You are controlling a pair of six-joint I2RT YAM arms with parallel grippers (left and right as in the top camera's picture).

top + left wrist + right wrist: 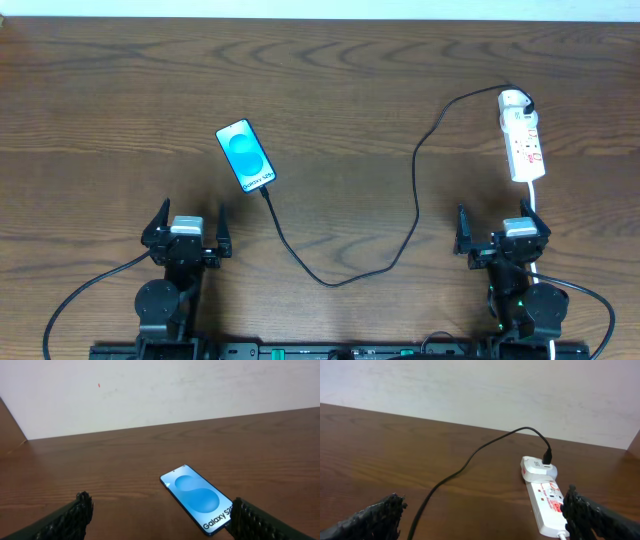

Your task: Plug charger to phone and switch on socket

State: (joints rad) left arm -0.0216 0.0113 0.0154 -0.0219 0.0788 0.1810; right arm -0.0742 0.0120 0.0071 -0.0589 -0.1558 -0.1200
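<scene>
The phone (pixel 245 155) lies flat at centre left, its light blue screen up; it also shows in the left wrist view (pixel 200 499). The black charger cable (pixel 415 190) runs from the phone's near end in a loop to the white plug adapter (pixel 514 100), which sits in the far end of the white socket strip (pixel 526 147). The right wrist view shows the cable (pixel 470 457), the adapter (pixel 538 469) and the strip (pixel 550 507). My left gripper (pixel 188 227) is open and empty, near of the phone. My right gripper (pixel 500 232) is open and empty, near of the strip.
The strip's white cord (pixel 535 200) runs toward the right arm's base. A pale wall (pixel 160 390) rises behind the wooden table's far edge.
</scene>
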